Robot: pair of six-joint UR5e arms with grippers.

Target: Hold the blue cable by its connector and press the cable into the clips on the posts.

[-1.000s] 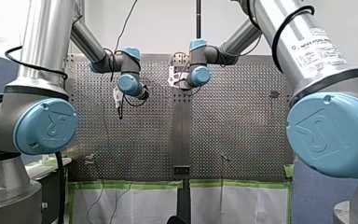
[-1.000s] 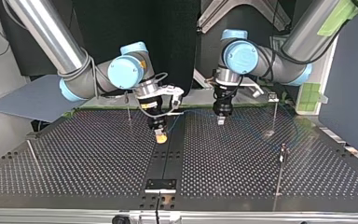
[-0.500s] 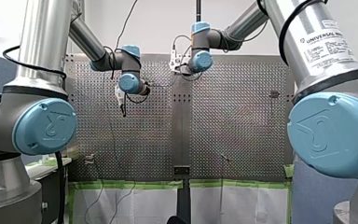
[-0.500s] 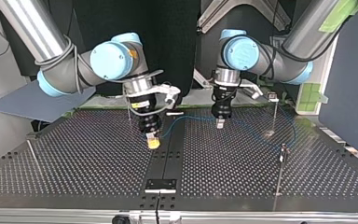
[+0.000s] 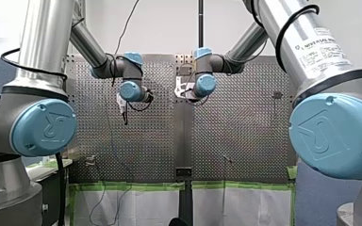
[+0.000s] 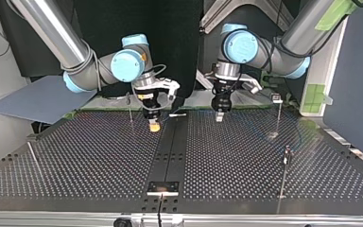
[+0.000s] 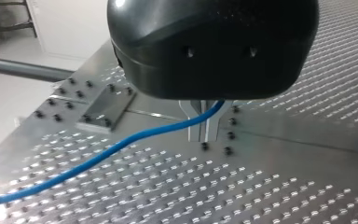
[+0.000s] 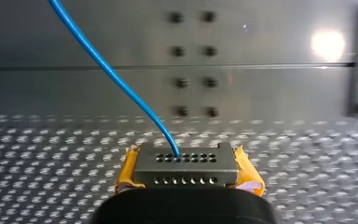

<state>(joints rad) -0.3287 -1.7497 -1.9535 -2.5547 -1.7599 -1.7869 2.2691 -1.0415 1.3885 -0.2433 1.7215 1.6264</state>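
Right wrist view: my right gripper [image 8: 189, 161] has its yellow pads [image 8: 128, 171] clamped on the metal connector [image 8: 186, 170]. The blue cable [image 8: 112, 74] rises from the connector and runs ahead out of sight. The gripper's dark body cuts off the connector's near side.

Left wrist view: my left gripper [image 7: 203, 128] has its metal fingers [image 7: 195, 126] closed together behind the cable. Its black housing hides the upper fingers.

Top view: both grippers hang over the perforated table [image 6: 85, 161], upper middle of the frame. The cable is too thin to trace. A thin post [image 6: 279, 116] stands at the right.

Front view: both grippers sit small, upper centre. I cannot tell their fingers' state from here.
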